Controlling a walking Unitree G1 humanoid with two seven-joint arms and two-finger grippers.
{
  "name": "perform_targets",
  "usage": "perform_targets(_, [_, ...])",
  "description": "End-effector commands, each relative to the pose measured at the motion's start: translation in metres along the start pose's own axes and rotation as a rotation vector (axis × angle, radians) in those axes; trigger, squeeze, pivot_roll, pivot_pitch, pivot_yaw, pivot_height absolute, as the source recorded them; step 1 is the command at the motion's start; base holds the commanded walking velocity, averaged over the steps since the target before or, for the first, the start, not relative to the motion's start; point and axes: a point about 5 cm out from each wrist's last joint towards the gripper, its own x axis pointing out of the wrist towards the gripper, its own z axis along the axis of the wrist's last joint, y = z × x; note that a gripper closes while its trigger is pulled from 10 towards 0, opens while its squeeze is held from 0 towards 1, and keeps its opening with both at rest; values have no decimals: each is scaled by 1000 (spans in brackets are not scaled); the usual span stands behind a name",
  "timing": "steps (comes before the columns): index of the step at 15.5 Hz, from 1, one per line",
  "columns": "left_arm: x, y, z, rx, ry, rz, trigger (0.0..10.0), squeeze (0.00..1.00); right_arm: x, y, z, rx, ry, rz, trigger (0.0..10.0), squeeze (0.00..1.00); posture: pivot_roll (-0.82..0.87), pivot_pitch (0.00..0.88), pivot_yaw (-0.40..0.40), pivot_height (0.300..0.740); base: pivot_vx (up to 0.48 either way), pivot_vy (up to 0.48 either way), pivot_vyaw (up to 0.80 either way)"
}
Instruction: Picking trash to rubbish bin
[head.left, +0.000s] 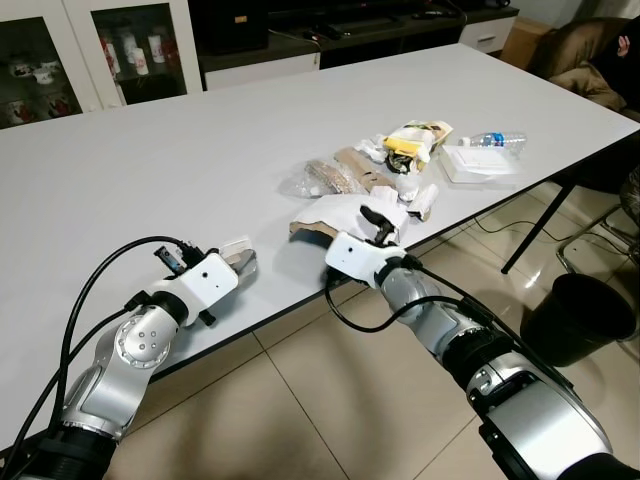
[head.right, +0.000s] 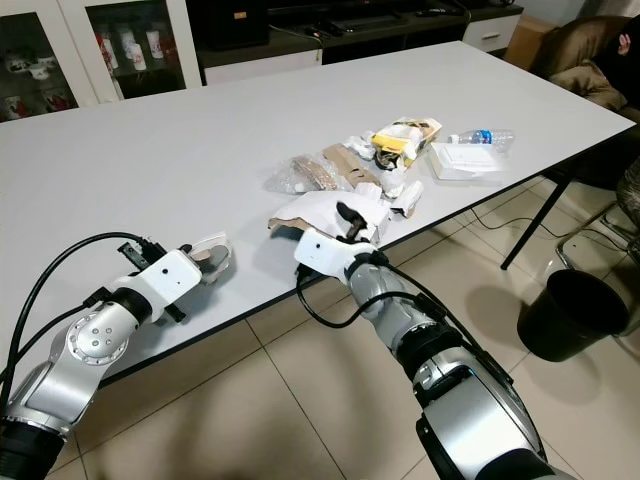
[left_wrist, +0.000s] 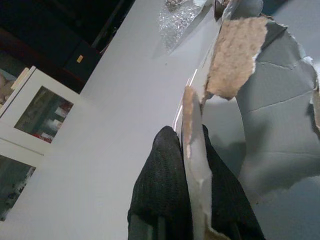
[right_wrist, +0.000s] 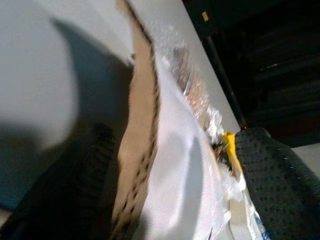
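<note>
A heap of trash (head.left: 395, 165) lies near the white table's (head.left: 150, 170) front edge: torn cardboard, crumpled paper, a bubble-wrap bag (head.left: 318, 180), a yellow-and-white wrapper (head.left: 413, 140). My left gripper (head.left: 243, 263) hovers at the table edge, left of the heap, shut on a torn scrap of cardboard (left_wrist: 235, 55). My right gripper (head.left: 380, 226) is at the heap's near side, open, its fingers (right_wrist: 280, 185) straddling a white-faced cardboard sheet (right_wrist: 150, 150) that lies over the table edge. The black rubbish bin (head.left: 578, 315) stands on the floor to the right.
A white foam box (head.left: 478, 163) and a plastic bottle (head.left: 497, 139) lie right of the heap. A black table leg (head.left: 530, 228) and cables cross the tiled floor beyond the bin. Glass cabinets (head.left: 60, 50) line the far wall.
</note>
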Motion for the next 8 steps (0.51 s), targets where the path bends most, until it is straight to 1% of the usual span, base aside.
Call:
perform_targets(1, [0, 1, 3, 2, -9, -7, 0, 0, 1, -4, 1, 2, -11, -13, 0, 0, -54, 5, -49, 740, 0, 0, 0])
perform_targets(8, [5, -3, 9, -1, -26, -23, 0, 0, 0, 3, -1, 15, -18, 8, 0, 0, -65, 0, -39, 740, 0, 0, 0])
